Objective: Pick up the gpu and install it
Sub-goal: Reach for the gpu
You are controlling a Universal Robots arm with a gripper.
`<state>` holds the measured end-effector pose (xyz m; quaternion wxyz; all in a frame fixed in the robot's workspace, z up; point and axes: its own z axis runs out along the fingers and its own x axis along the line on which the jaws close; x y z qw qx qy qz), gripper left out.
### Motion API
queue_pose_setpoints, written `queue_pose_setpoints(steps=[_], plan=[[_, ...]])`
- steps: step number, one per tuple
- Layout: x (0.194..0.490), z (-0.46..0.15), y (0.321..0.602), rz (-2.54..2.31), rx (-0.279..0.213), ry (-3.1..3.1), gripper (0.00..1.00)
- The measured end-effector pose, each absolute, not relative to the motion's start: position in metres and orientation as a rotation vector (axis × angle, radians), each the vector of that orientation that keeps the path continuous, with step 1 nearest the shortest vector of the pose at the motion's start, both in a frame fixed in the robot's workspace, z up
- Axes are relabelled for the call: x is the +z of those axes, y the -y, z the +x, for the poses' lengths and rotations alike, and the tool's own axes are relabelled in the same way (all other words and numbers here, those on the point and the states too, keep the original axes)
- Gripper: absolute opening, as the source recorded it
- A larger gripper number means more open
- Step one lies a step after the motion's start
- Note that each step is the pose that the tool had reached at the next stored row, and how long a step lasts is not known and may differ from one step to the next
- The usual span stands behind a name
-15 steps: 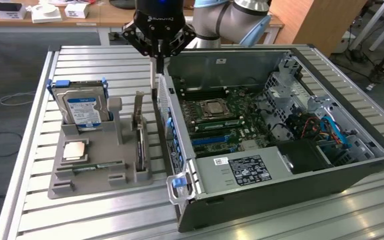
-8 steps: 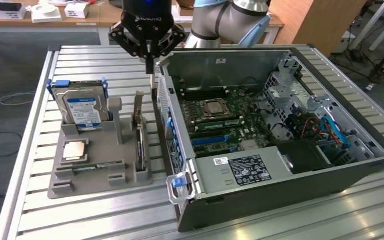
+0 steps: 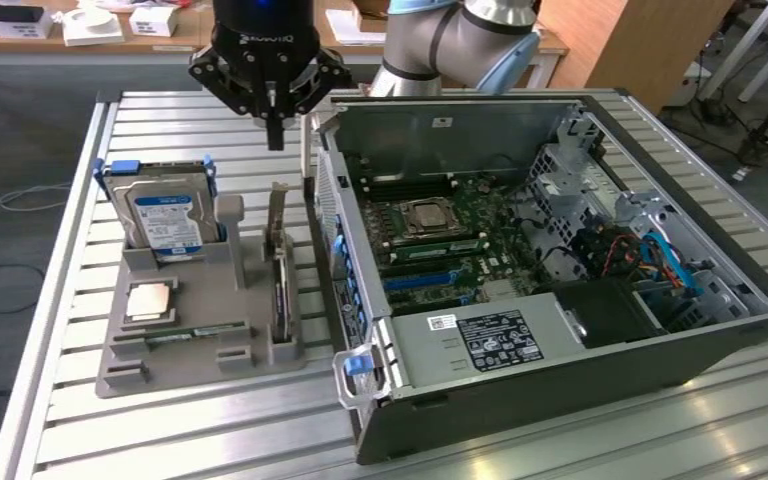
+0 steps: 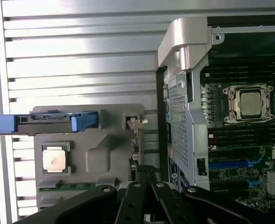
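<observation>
The gpu (image 3: 280,272) stands on its long edge in a slot on the exterior view's right side of the grey holder tray (image 3: 184,375), just beside the open computer case (image 3: 558,300). In the wrist view the gpu (image 4: 136,142) is seen edge-on, its silver bracket at one end. My gripper (image 3: 275,128) hangs above the table behind the tray, well above the card's far end. Its fingers are shut together with nothing between them. In the wrist view the gripper (image 4: 145,170) lines up over the card's edge without touching it.
The tray also holds an upright silver hard drive (image 3: 164,215) with a blue label, a CPU (image 3: 151,300) and a green RAM stick (image 3: 204,330). The case's motherboard (image 3: 438,240) lies exposed. Boxes sit on a bench behind the slatted metal table (image 3: 184,430).
</observation>
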<state>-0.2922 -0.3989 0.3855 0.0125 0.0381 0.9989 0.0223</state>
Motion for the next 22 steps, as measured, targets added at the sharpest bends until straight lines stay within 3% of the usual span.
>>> queue_pose_setpoints(steps=[22], plan=[[0.384,-0.329,0.399,0.119,0.07,-3.114,0.11]])
